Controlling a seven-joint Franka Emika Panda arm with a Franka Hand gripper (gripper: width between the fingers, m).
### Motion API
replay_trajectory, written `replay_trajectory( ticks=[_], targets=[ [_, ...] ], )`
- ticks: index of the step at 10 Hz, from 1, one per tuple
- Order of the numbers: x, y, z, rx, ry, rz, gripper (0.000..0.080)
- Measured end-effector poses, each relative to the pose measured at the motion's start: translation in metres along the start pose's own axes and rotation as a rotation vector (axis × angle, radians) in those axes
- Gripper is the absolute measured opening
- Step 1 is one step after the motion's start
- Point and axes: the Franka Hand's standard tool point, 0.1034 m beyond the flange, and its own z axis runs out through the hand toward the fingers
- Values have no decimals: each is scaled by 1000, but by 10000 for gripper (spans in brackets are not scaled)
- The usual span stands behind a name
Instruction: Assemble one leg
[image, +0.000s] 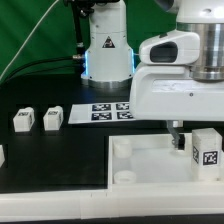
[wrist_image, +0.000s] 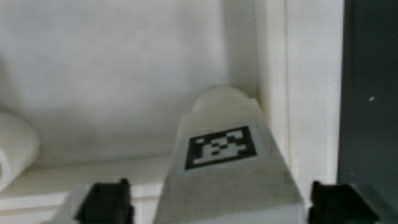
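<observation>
Pincer (wrist_image: 199, 205) astride leg (wrist_image: 222, 150), fingertips cropped — grip unclear, tray (image: 140, 160) below

You are looking at a robotics lab bench: a black-topped table (image: 60, 150) backed by a green cloth screen (image: 35, 40), with a white robot arm base (image: 107, 50) bolted at its rear. A thin flat white marker board (image: 105, 111) printed with square black-and-white tags lies fixed on the table, and small white tagged plastic blocks (image: 52, 118) stand nearby.
</observation>
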Motion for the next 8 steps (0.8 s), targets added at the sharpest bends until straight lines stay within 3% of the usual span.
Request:
replay_trajectory(
  ticks=[1,2,6,8],
  targets=[
    [0,0,0,0,0,0,369],
    [0,0,0,0,0,0,293],
    [0,0,0,0,0,33,293],
    [0,4,0,-4,1,272,293]
  ],
)
